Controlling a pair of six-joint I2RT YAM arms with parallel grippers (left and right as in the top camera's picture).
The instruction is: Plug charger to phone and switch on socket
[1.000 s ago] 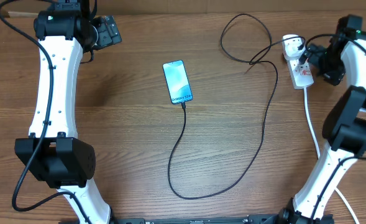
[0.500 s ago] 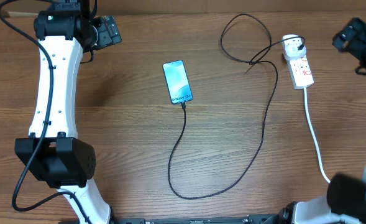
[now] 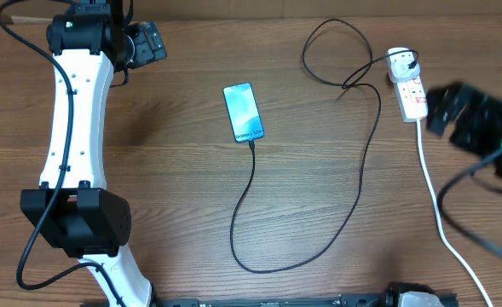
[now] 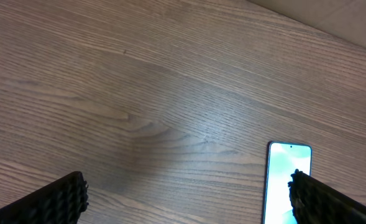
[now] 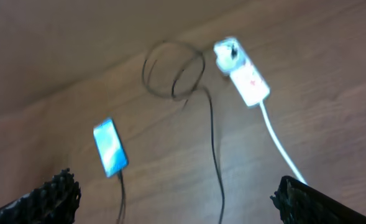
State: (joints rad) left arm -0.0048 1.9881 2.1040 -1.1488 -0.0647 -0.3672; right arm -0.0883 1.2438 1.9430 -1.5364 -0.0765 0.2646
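The phone [image 3: 244,112] lies screen-up at the table's middle, its blue screen lit. The charger [image 3: 359,183], a thin black cable, meets the phone's near short edge, loops across the table and ends at a white plug [image 3: 401,60] seated in the far end of the socket [image 3: 413,95]. My right gripper [image 3: 445,109] is blurred, just right of the socket and above the table, open and empty. In the right wrist view the phone [image 5: 110,147], socket [image 5: 245,73] and cable [image 5: 211,134] lie far below. My left gripper [image 3: 146,43] hangs open at the far left; its wrist view shows the phone [image 4: 286,180] beside one fingertip [image 4: 332,202].
The socket's thick white cord [image 3: 435,200] runs toward the near right table edge. The left arm's white links [image 3: 76,128] stretch along the left side. Bare wood [image 4: 139,93] lies under the left gripper.
The right arm has pulled away from the socket, swung out to the right and now sits blurred beside the strip. The left arm, phone and cable have not moved.
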